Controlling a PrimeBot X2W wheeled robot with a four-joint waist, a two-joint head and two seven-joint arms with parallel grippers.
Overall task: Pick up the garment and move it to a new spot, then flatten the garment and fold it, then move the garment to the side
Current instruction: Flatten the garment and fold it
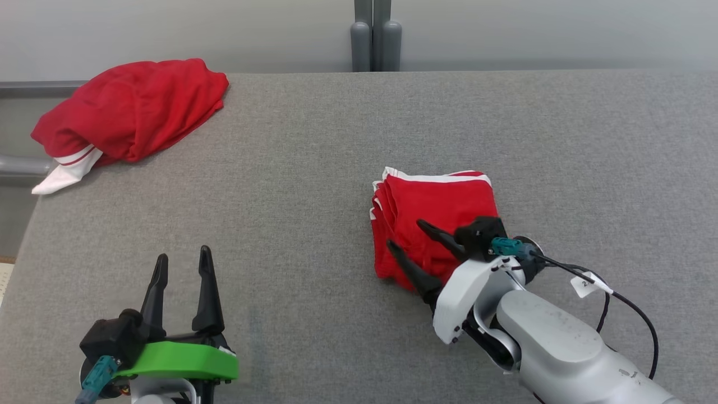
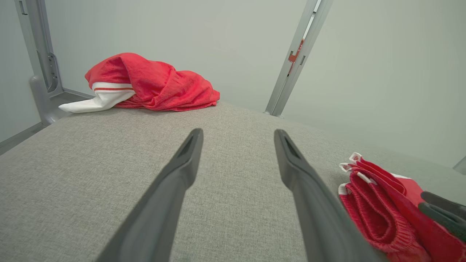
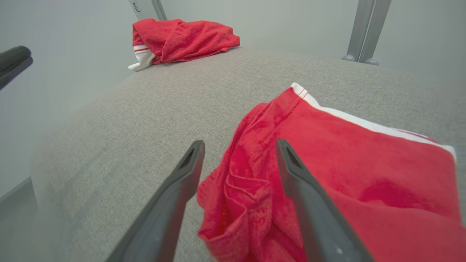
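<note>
- A crumpled garment (image 1: 132, 109), soft red knit with a white striped cuff, lay heaped at the desk's far left corner, its cuff hanging over the edge.
- The left fingers (image 1: 183, 253), long, dark and tapered, stood spread apart over the near left of the desk, holding nothing.
- The desk (image 1: 314, 168) was covered in grey woven fabric; a plain pale wall and grey metal posts (image 1: 376, 36) stood behind it.
- The folded garment (image 1: 435, 205), a squarish red stack with white trim along its far edge, lay right of centre.
- The right fingers (image 1: 405, 233) were apart, one over the stack's near corner, the other beside its layered edge, not closed on it.
</note>
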